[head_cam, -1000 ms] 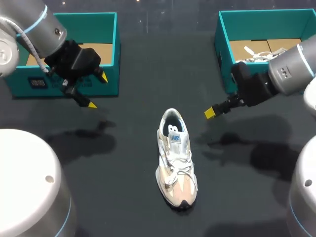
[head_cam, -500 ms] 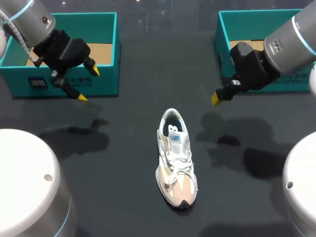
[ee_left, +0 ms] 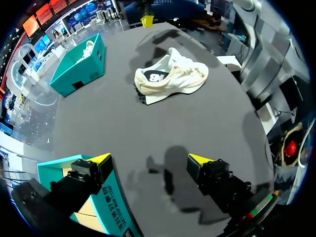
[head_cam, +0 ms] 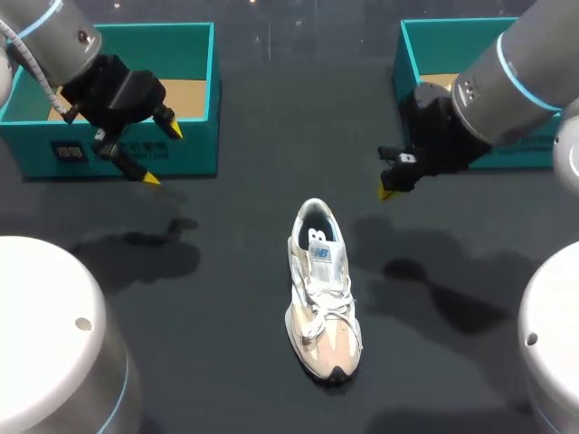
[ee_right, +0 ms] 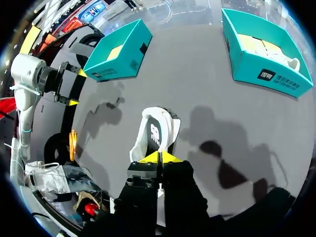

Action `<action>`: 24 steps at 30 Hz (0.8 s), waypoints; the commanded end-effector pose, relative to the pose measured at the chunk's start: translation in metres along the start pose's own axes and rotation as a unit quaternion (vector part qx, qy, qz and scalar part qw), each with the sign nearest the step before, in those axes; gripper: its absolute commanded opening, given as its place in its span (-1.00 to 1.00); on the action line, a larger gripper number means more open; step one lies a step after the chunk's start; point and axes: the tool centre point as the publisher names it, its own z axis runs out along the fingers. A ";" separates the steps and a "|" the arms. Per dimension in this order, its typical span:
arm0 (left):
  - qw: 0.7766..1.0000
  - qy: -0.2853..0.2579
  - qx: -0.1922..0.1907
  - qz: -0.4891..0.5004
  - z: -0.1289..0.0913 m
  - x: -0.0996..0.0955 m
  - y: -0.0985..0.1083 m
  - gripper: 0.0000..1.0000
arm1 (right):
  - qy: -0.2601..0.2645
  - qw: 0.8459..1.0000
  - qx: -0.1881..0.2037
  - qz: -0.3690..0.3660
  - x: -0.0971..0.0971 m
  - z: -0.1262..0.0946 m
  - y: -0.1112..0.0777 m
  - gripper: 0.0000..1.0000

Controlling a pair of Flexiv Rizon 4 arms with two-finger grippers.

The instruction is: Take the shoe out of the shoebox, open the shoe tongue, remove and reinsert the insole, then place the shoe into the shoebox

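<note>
The shoe stands on its sole near the middle of the dark table, outside both boxes, toe toward the robot. The right gripper hangs above the table just past the heel on the right side. Its fingers are pressed together with nothing between them. Behind it stands the right shoebox. The left gripper hangs at the front wall of the left shoebox, well apart from the shoe, fingers spread wide and empty.
</note>
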 end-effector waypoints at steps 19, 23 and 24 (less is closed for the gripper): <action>1.000 0.000 -0.001 0.000 -0.001 0.001 0.000 1.00 | -0.209 0.974 -0.002 0.083 0.057 0.062 0.008 -1.00; 1.000 0.000 -0.001 0.000 -0.001 0.001 0.000 1.00 | -0.256 0.963 -0.027 0.078 0.066 0.074 0.001 -1.00; 1.000 0.000 -0.001 0.000 -0.001 0.001 0.000 1.00 | -0.256 0.963 -0.027 0.078 0.066 0.074 0.001 -1.00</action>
